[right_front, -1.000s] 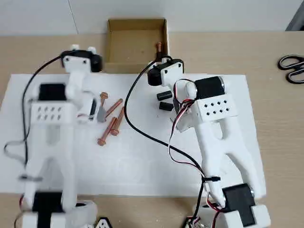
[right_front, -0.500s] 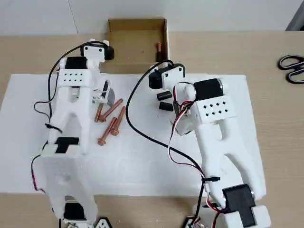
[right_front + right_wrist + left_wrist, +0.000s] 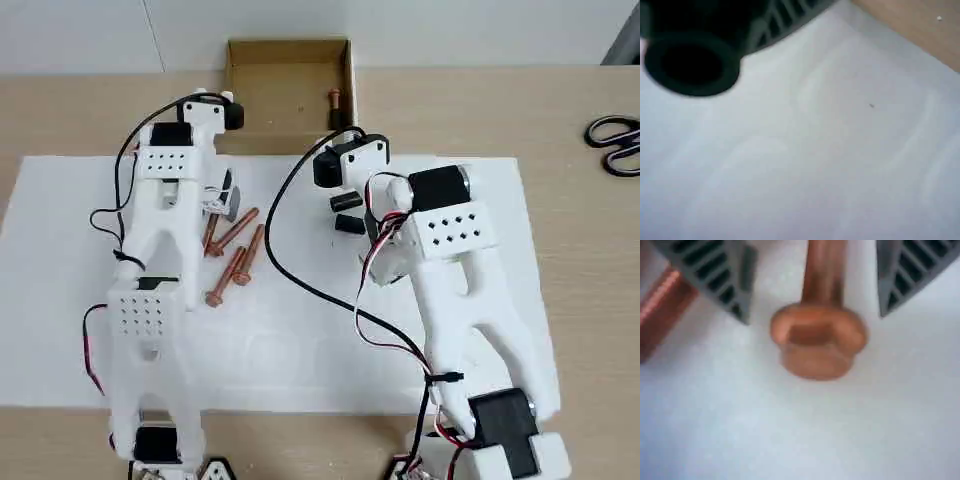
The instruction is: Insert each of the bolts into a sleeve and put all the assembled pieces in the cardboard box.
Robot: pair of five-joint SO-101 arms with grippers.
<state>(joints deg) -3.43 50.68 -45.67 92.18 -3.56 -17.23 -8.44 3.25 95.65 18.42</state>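
As wrist shows, bolt [image 3: 815, 347] between spread left pincer [image 3: 813, 312].

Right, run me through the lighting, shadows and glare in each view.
High view: soft, even light, no glare on the sheet, only faint shadows beside the bolts. Left wrist view: a bolt sits in the open left tool, with a dim, soft-edged shadow under its head. Right wrist view: the sleeve is very dark, its bore shows no detail, and the sheet around it is bright.
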